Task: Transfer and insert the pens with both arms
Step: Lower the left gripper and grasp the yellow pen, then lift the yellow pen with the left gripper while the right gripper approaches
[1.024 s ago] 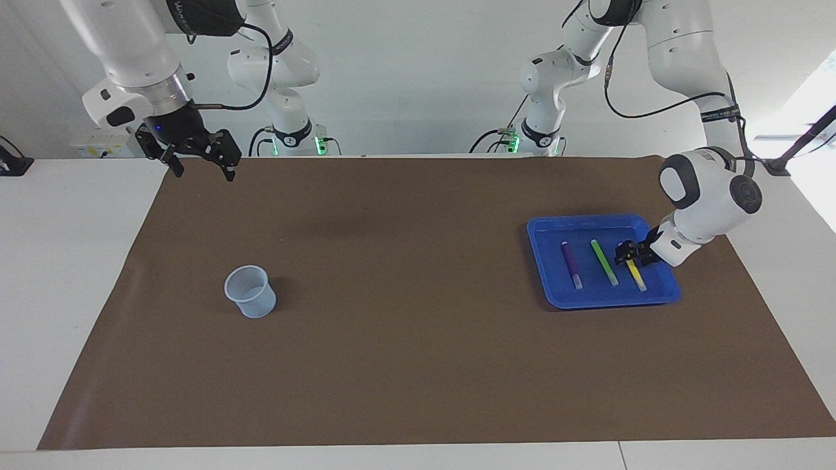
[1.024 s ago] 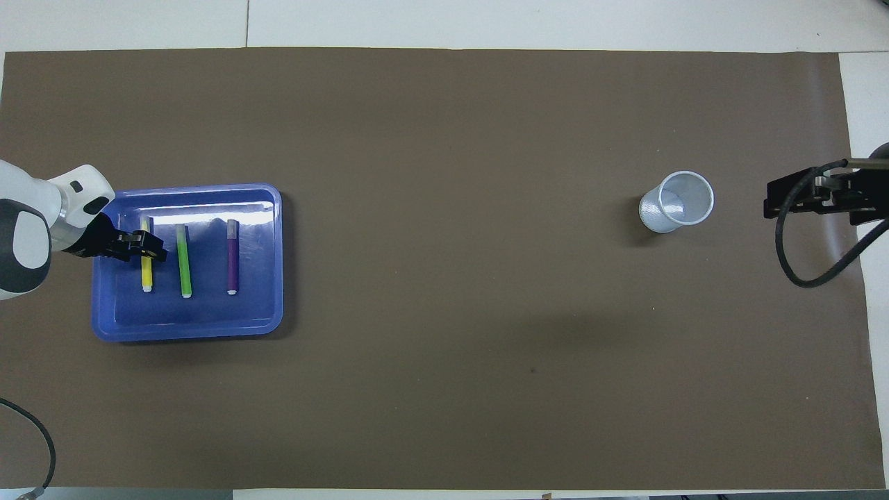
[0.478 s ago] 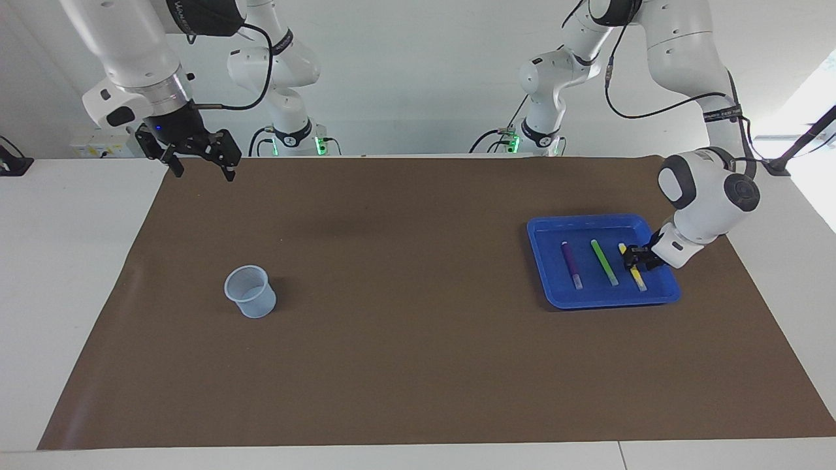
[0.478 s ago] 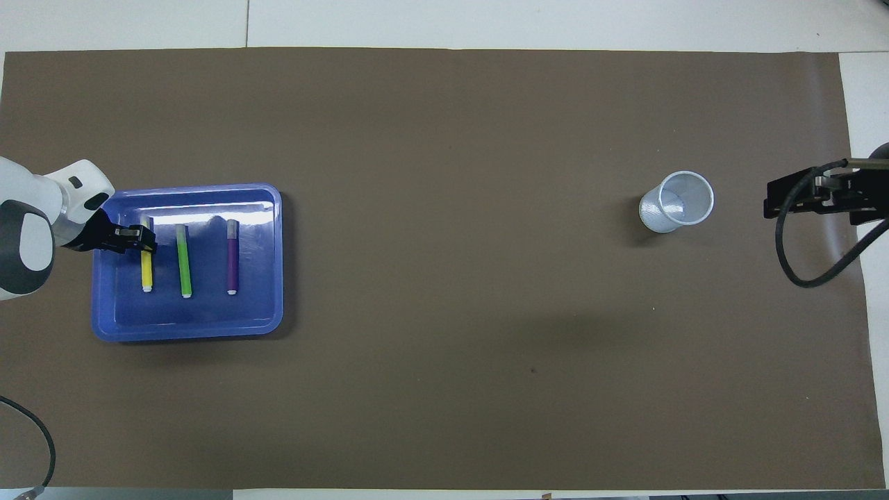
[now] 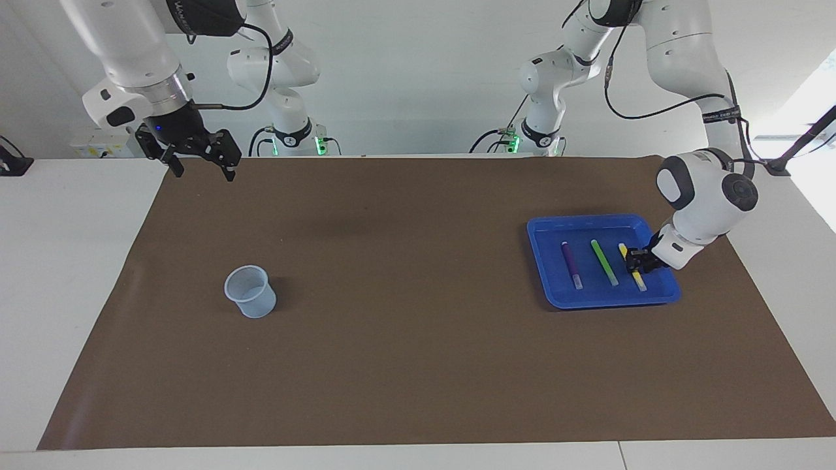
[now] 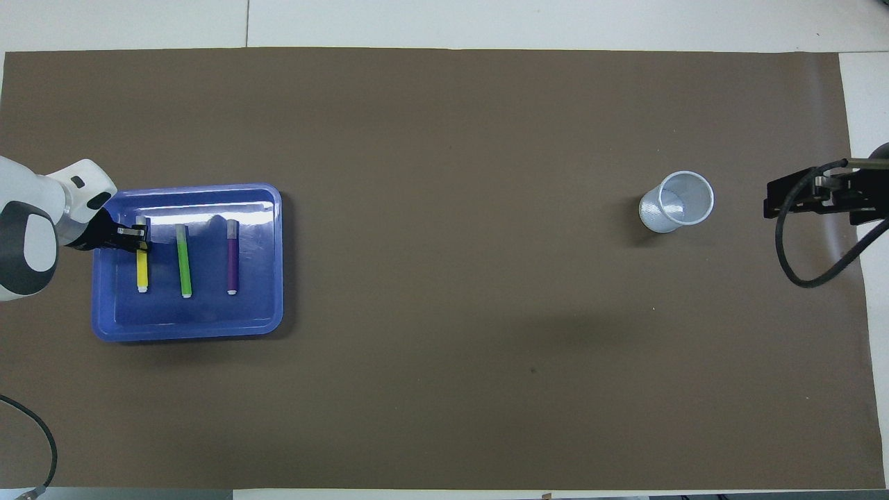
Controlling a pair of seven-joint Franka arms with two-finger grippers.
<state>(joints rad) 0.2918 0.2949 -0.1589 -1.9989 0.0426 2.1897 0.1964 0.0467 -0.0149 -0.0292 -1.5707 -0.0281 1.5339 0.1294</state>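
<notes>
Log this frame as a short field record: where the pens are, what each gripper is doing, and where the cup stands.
yellow pen: in the blue tray, left gripper closing on it
green pen: in the tray, beside the yellow pen, untouched
purple pen: in the tray, beside the green pen, untouched
cup: upright on the brown mat, toward the right arm's end, no pen in it
right gripper: open, raised over the mat's edge, waiting

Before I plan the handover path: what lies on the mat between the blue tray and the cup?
Nothing: between the blue tray and the cup only bare brown mat shows, clearest in the overhead view.
</notes>
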